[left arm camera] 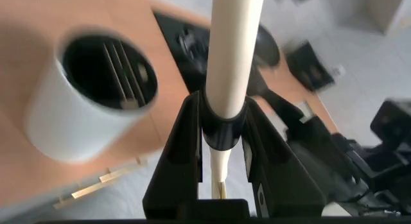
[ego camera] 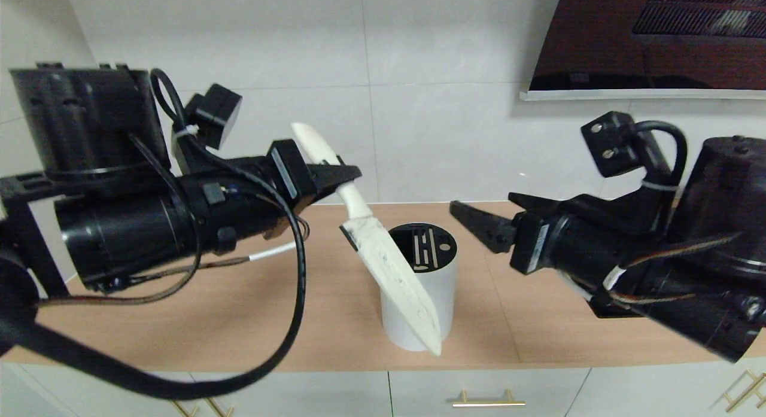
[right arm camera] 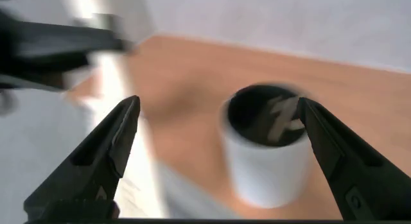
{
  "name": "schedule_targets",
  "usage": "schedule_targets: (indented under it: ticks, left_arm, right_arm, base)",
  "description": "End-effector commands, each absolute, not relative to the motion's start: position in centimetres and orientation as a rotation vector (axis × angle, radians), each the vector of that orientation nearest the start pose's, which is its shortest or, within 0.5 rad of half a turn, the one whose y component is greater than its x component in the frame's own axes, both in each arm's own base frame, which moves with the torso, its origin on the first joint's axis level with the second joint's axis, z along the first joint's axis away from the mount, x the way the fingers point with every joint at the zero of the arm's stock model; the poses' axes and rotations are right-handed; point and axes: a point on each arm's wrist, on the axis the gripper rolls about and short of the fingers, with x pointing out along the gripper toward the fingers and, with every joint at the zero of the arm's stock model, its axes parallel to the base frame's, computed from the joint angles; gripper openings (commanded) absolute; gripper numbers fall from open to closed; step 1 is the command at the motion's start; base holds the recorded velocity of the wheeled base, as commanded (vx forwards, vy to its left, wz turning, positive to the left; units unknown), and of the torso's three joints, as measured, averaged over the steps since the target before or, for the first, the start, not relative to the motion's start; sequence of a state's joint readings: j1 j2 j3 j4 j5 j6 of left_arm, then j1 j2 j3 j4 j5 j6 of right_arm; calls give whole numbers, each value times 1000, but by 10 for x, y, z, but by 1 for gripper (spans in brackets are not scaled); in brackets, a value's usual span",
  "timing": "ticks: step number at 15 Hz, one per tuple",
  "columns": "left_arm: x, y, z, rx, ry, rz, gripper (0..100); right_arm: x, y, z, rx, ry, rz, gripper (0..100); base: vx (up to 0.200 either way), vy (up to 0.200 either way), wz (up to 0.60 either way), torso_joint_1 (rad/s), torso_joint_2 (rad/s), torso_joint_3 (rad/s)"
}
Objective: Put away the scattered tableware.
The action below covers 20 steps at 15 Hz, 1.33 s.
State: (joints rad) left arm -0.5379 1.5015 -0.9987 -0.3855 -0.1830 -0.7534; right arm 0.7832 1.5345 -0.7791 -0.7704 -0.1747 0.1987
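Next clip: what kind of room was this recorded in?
Most likely a kitchen: a wooden countertop over cabinets with brass handles, a dark range hood on the tiled wall, and a slotted white knife block, with a white knife held in the left gripper.

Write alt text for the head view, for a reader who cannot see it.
The left gripper holds a white knife by its handle, blade slanting down across the front of a white cylindrical knife block with a slotted black top, standing on a wooden counter. The right gripper hangs beside the block, jaws open.
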Motion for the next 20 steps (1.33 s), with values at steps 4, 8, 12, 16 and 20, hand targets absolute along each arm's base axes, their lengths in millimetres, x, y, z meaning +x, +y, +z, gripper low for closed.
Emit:
schedule_targets:
  ticks: [4,8,12,16,20]
  left_arm:
    - [237,-135,335,-686,210,-602,0]
    - [256,-157,317,-595,178,-466,0]
    - [265,-194,298,-454,100,-329,0]
    - [267,-208,283,-353,43,-226,0]
    - [270,-219,268,-258,-62,-155,0]
  right_arm:
    - [201,139,268,232,-28,523,100]
    - [204,141,262,222,-3,523,100]
    - [207,142,257,215,14,522,100]
    - [209,144,253,209,30,519,100]
    - [211,146,249,203,43,519,100]
  base:
    - [0,0,0,0,0,0]
    - [0,0,0,0,0,0]
    - [0,0,0,0,0,0]
    - [0,0,0,0,0,0]
    - [0,0,0,0,0,0]
